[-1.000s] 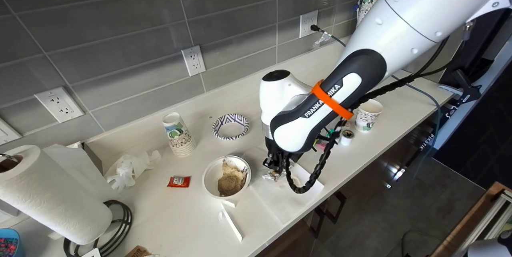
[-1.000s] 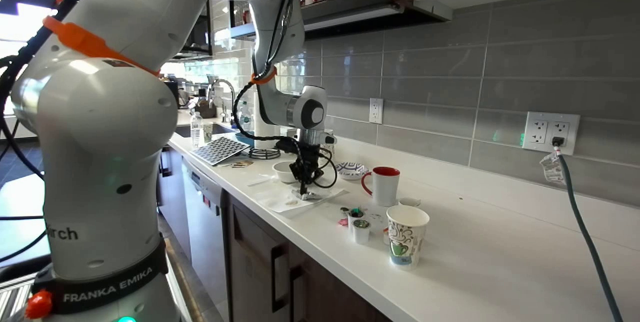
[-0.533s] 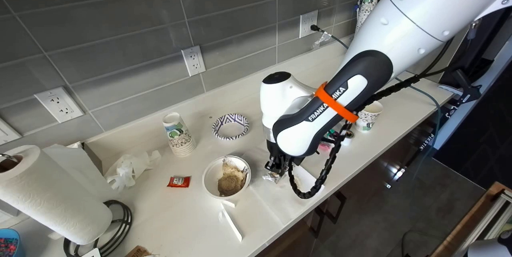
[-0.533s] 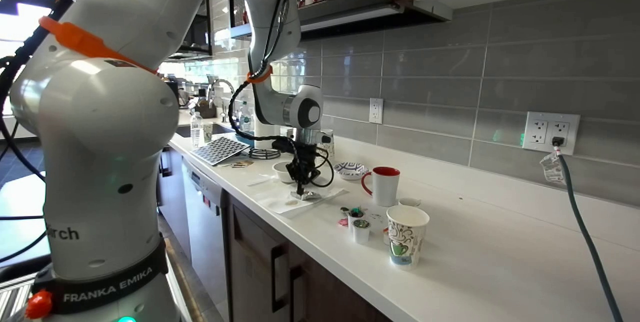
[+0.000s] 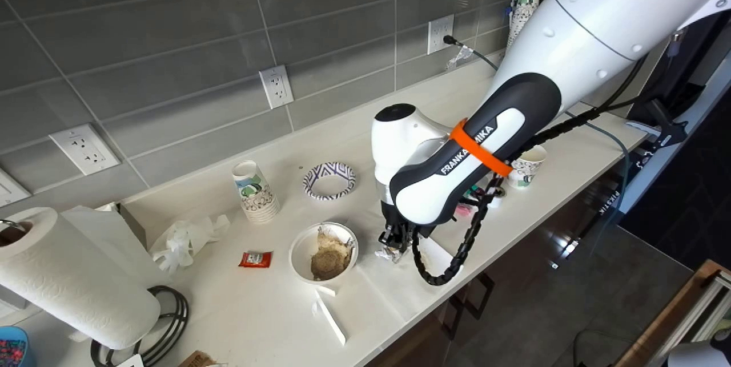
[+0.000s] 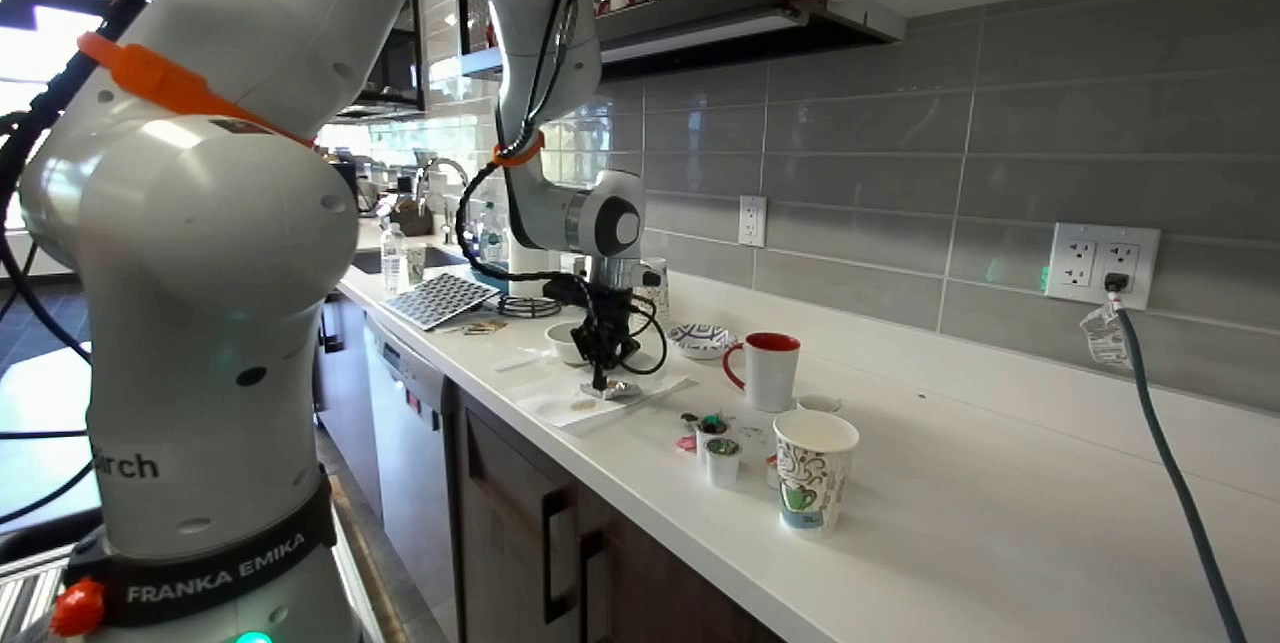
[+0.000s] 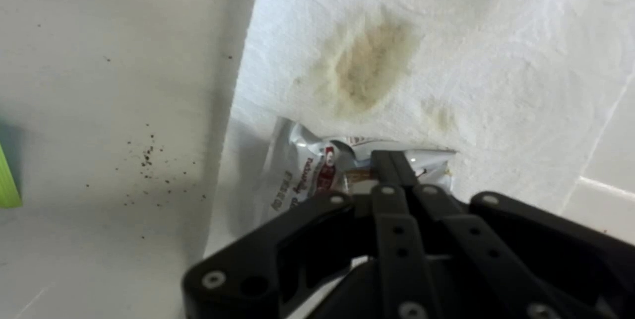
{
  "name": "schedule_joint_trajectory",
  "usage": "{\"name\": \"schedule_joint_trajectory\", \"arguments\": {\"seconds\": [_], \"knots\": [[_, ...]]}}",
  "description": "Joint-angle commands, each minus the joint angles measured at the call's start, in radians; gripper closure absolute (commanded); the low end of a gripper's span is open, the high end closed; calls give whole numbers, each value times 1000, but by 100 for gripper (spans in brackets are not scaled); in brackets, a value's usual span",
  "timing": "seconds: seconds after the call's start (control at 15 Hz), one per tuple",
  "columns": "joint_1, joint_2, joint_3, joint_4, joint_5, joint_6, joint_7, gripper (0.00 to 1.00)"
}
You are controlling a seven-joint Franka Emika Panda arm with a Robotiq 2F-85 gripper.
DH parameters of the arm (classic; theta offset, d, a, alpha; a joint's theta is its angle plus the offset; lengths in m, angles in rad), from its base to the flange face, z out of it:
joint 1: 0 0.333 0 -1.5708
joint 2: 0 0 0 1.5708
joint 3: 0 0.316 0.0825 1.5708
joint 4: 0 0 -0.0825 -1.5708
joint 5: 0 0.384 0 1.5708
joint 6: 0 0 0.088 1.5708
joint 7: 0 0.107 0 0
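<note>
The white arm (image 5: pixel 577 30) slopes down through the orange strap (image 5: pixel 478 149) and bends at the wrist (image 5: pixel 398 136) beyond it. Lower than that strap, the black gripper (image 7: pixel 393 162) points downward, its two fingers (image 7: pixel 383 167) meeting side by side.

In an exterior view, a kitchen is shown by a sink (image 6: pixel 438 257) at nine o'clock and a dishwasher (image 6: pixel 405 453) at eight.

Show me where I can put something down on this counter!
A big bare stretch of counter lies between the paper cup and the plugged-in cord. A smaller patch sits between the coiled cable, red packet and white strip. It's crowded around the gripper, wrapper and white bowl.
</note>
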Motion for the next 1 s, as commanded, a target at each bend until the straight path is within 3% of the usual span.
{"name": "schedule_joint_trajectory", "arguments": {"seconds": [0.0,0.53,0.93], "knots": [[2,25,-2,4,-8,16,-2,100],[-3,120,-18,57,-11,31,-7,100],[-32,154,10,82,30,15,-50,100]]}}
